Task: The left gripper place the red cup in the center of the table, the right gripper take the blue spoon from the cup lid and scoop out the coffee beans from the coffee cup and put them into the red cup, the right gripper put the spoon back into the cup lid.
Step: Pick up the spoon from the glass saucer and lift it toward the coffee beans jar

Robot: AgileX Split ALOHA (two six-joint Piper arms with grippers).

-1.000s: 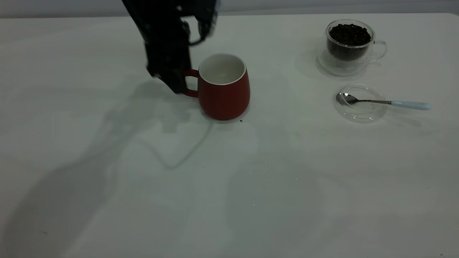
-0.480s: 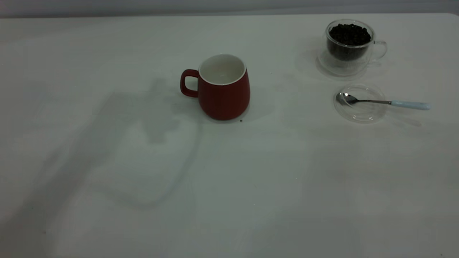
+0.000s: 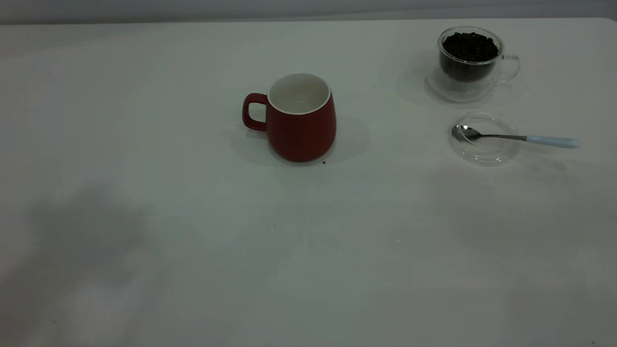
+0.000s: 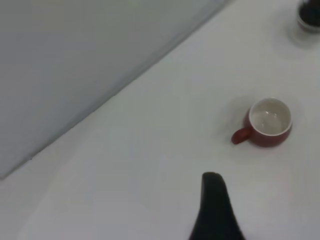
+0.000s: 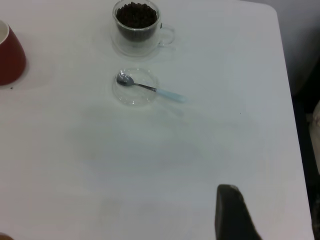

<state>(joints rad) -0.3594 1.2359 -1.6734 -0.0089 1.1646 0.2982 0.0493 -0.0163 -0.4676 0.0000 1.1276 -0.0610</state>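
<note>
Exterior view: the red cup (image 3: 301,118) stands upright and empty near the middle of the surface (image 3: 144,217), handle toward the left arm's side, so placing looks done and the step in hand appears to be drawing the left arm back from the cup. The blue spoon (image 3: 516,137) lies with its bowl in the clear cup lid (image 3: 483,139) and its pale handle sticking out over the rim, away from the red cup. A good grasp would take that overhanging handle from above, clear of the lid, so the lid does not shift. The coffee cup (image 3: 470,60), full of beans, sits just behind the lid. Neither arm appears here.

Left wrist view: the red cup sits well apart from the left claw (image 4: 215,210); only one dark finger shows, so I cannot tell whether it is wide or narrow. The coffee cup is cut off at the corner.

Right wrist view: spoon, lid and coffee cup lie well away from the right claw (image 5: 232,215). One finger alone is visible, its spread unreadable. The red cup is half cropped at the edge.
</note>
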